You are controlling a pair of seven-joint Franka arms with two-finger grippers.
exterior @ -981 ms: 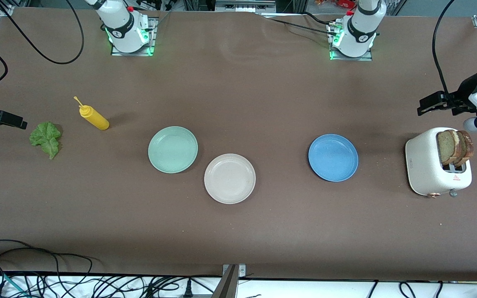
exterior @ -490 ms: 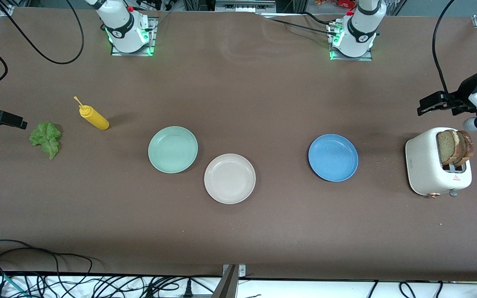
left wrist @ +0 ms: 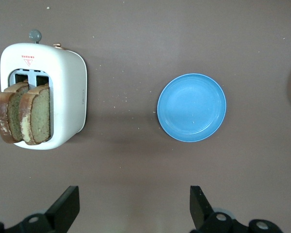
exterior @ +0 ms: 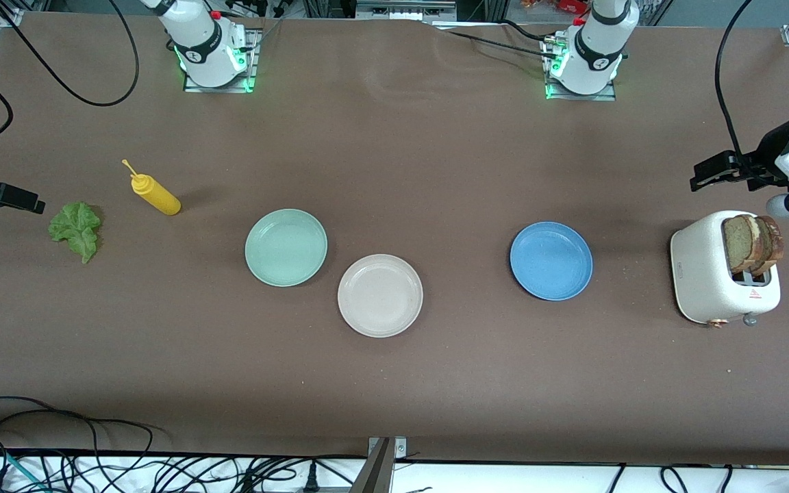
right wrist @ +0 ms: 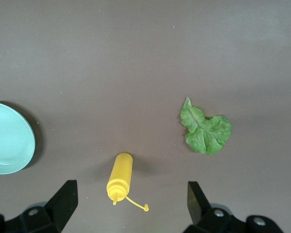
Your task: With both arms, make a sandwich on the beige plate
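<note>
Nearest to the front camera lies the beige plate [exterior: 380, 296], and it has nothing on it, so I judge the sandwich is not begun. A little farther are the mint-green plate [exterior: 285, 247] and the blue plate [exterior: 550, 260], also bare. The two bread slices [exterior: 752, 242] stand in the white toaster [exterior: 716, 276] at my left arm's end of the table. The lettuce leaf [exterior: 77, 229] lies flat at my right arm's end, near the yellow bottle [exterior: 155, 194]. My left gripper [left wrist: 133, 208] hangs above the table beside the toaster, jaws wide apart, holding nothing. My right gripper [right wrist: 131, 206] hangs above the bottle, also wide and without load. All steps remain: bread, leaf, bread.
</note>
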